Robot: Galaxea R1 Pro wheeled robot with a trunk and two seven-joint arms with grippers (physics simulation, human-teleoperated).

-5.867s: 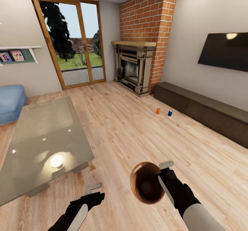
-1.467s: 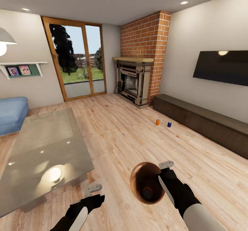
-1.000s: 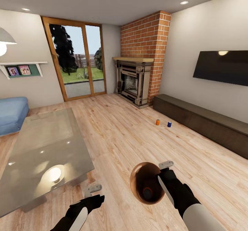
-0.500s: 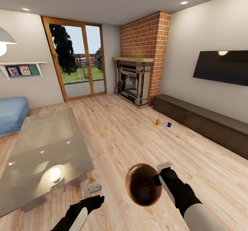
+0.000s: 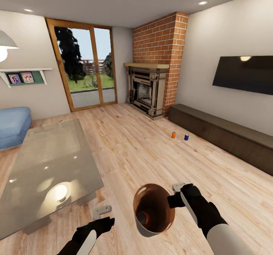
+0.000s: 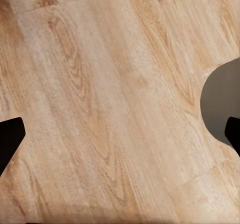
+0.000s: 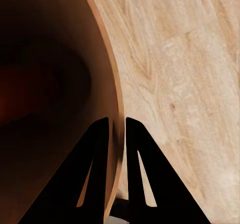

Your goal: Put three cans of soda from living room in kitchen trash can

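My right gripper (image 5: 175, 195) is shut on the rim of the trash can (image 5: 153, 200), held low over the wood floor with its tan-brown inside facing the head camera. An orange soda can (image 5: 141, 218) lies at its bottom. In the right wrist view the two fingers (image 7: 95, 159) pinch the bin's wall (image 7: 60, 84). Farther off, an orange can (image 5: 173, 135) and a blue can (image 5: 186, 137) stand on the floor before the long cabinet. My left gripper (image 5: 101, 214) hangs open and empty beside the bin, its fingertips (image 6: 10, 140) spread wide.
A glass table (image 5: 49, 160) stands close on the left, with a blue sofa (image 5: 13, 124) behind it. The low dark cabinet (image 5: 223, 131) runs along the right wall under the TV (image 5: 244, 74). The brick fireplace (image 5: 146, 88) is ahead. Open floor lies between me and the cans.
The right gripper has lowered and swung the trash can down and to the left, tilting it. The orange can inside slid to the left. The head view rose earlier and has held still since.
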